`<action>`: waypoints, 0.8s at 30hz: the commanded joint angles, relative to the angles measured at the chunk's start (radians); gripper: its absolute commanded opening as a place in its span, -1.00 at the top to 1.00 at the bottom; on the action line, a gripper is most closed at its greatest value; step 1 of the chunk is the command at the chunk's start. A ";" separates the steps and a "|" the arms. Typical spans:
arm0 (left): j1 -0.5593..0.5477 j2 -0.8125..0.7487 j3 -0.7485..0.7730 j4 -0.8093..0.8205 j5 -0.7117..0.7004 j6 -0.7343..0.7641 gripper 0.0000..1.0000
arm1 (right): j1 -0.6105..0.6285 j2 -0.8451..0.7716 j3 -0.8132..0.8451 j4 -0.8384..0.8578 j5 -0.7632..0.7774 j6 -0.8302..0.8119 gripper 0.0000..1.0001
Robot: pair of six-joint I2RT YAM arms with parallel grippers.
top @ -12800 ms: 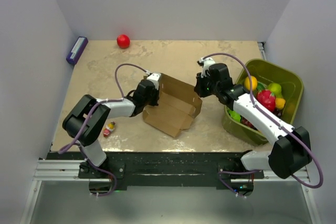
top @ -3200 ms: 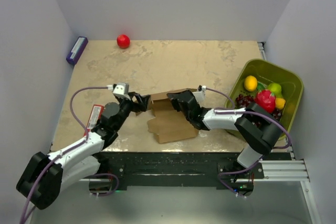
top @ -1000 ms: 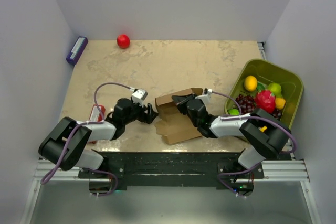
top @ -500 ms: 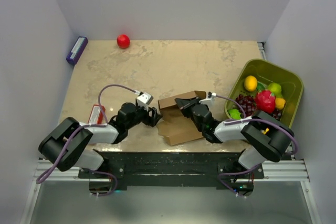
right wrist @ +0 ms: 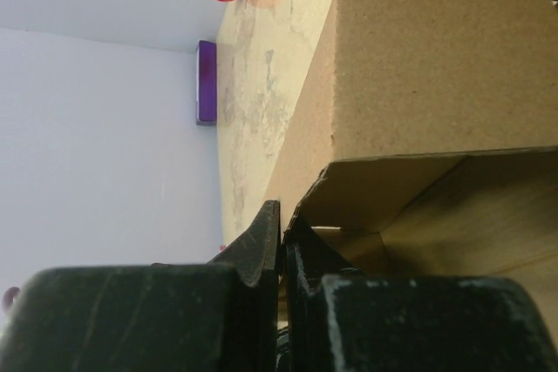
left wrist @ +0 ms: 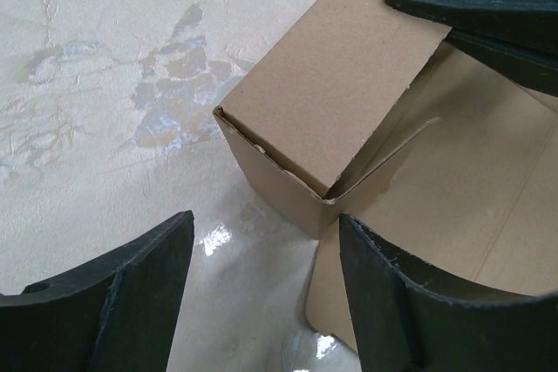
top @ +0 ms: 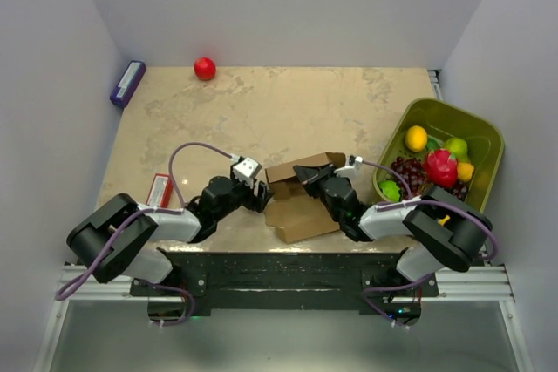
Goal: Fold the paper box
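Overhead, the paper box (top: pixel 301 202) sits half-raised at the desk's (top: pixel 261 111) near middle, between both arms. Left wrist: the left claw (left wrist: pixel 263 241) gapes empty, just short of the box's corner. Right wrist: the right claw (right wrist: pixel 281 222) looks pinched on a thin wall. The card is probably light and bendable, best held by flap edges.

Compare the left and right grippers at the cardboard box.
The left gripper stands open; the right gripper is shut. The left gripper holds nothing, facing the paper box at its corner; the right gripper pinches its raised flap. Both reach low at the same box.
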 commanded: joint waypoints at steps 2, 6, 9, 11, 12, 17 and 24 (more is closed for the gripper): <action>-0.023 0.028 -0.010 0.160 -0.080 -0.036 -0.47 | 0.000 -0.017 -0.013 -0.103 0.036 -0.073 1.00; -0.057 0.074 0.038 0.128 -0.144 -0.038 -0.49 | 0.001 -0.021 -0.001 -0.135 0.036 -0.065 1.00; -0.084 0.096 0.061 0.102 -0.204 -0.035 -0.48 | 0.001 -0.021 0.006 -0.149 0.038 -0.057 1.00; -0.094 0.108 0.074 0.076 -0.243 -0.040 -0.47 | 0.000 -0.021 0.009 -0.157 0.036 -0.054 1.00; -0.103 0.113 0.085 0.056 -0.270 -0.040 -0.45 | 0.001 -0.021 0.012 -0.161 0.036 -0.053 1.00; -0.134 0.145 0.114 0.013 -0.341 -0.046 -0.38 | 0.001 -0.019 0.013 -0.171 0.029 -0.042 1.00; -0.186 0.185 0.168 -0.059 -0.439 -0.038 -0.27 | 0.001 -0.048 0.036 -0.249 0.029 -0.020 1.00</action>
